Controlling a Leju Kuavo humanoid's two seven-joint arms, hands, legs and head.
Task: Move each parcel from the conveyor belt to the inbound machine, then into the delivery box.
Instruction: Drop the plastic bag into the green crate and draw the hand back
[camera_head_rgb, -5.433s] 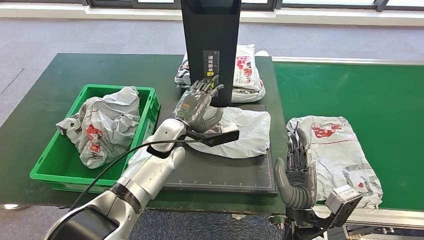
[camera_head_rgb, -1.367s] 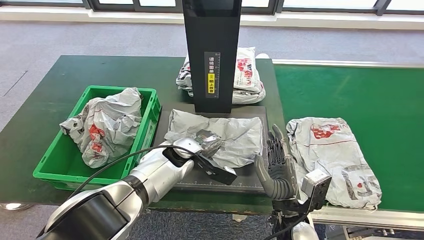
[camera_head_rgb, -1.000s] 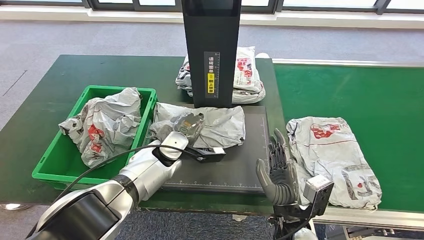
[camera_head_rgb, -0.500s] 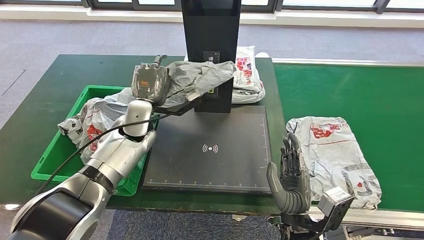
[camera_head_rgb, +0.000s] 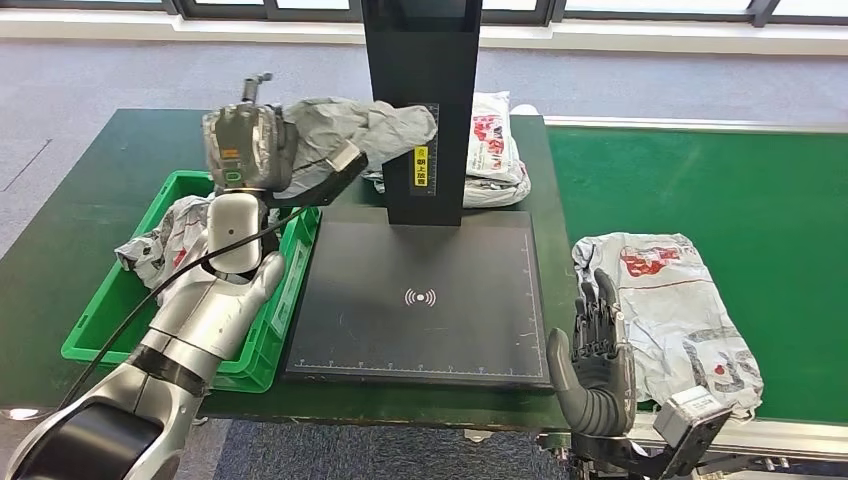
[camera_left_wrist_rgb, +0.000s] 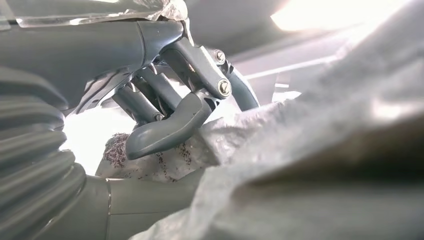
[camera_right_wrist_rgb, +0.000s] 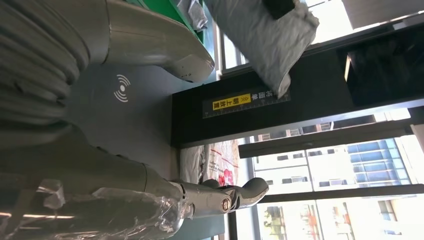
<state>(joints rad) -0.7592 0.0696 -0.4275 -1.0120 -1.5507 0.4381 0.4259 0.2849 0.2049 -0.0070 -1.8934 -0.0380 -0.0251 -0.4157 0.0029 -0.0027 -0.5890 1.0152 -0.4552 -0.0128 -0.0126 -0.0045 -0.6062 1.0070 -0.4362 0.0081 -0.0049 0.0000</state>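
My left hand (camera_head_rgb: 240, 148) grips a grey parcel (camera_head_rgb: 365, 128) and holds it in the air above the far end of the green delivery box (camera_head_rgb: 288, 290). Up close, the fingers (camera_left_wrist_rgb: 170, 125) press into the grey parcel (camera_left_wrist_rgb: 310, 165). The black inbound machine's plate (camera_head_rgb: 420, 300) lies bare, its upright post (camera_head_rgb: 420, 100) behind it. My right hand (camera_head_rgb: 592, 360) stands open at the table's front edge, beside a white and red parcel (camera_head_rgb: 665, 310) on the green conveyor belt (camera_head_rgb: 720, 190). In the right wrist view the held parcel (camera_right_wrist_rgb: 260, 35) hangs before the post (camera_right_wrist_rgb: 280, 105).
A crumpled grey parcel (camera_head_rgb: 165, 235) lies in the delivery box. Another white and red parcel (camera_head_rgb: 495, 150) rests behind the post. The dark green table (camera_head_rgb: 90, 170) extends left of the box.
My left hand closed on the parcel on the plate, dragged it left, then lifted it up over the box. The plate now lies bare. My right hand stayed near the front edge.
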